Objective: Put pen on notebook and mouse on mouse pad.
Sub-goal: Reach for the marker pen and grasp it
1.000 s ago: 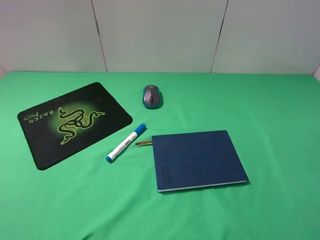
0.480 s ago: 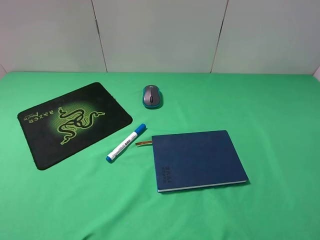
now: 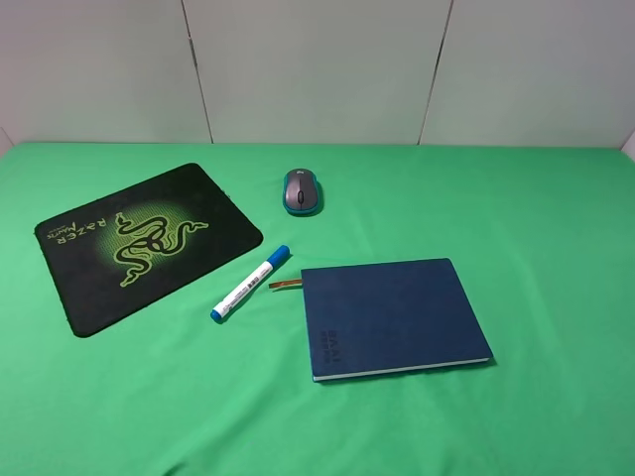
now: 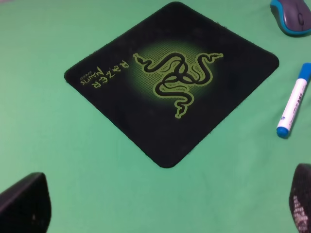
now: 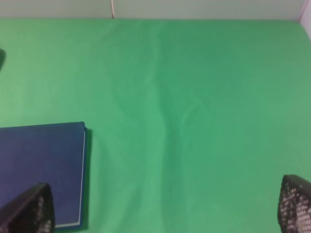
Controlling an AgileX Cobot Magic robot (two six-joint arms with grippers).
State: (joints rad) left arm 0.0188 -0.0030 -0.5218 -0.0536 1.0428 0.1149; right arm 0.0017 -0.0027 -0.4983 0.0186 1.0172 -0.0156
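The black mouse pad (image 3: 147, 246) with its green snake logo lies at the left of the green table. The pen (image 3: 249, 284) lies slantwise between the pad and the navy notebook (image 3: 391, 315), touching neither. The grey and teal mouse (image 3: 302, 190) sits on the cloth behind them. Neither gripper shows in the high view. My left gripper (image 4: 165, 206) is open above the cloth near the mouse pad (image 4: 171, 82), with the pen (image 4: 293, 100) and mouse (image 4: 293, 16) off to one side. My right gripper (image 5: 163, 208) is open beside the notebook (image 5: 41, 167). Both hold nothing.
A green cloth (image 3: 536, 228) covers the whole table, with a faint crease in it (image 5: 163, 102). Pale wall panels (image 3: 317, 69) stand along the far edge. A brown ribbon (image 3: 285, 285) sticks out of the notebook toward the pen.
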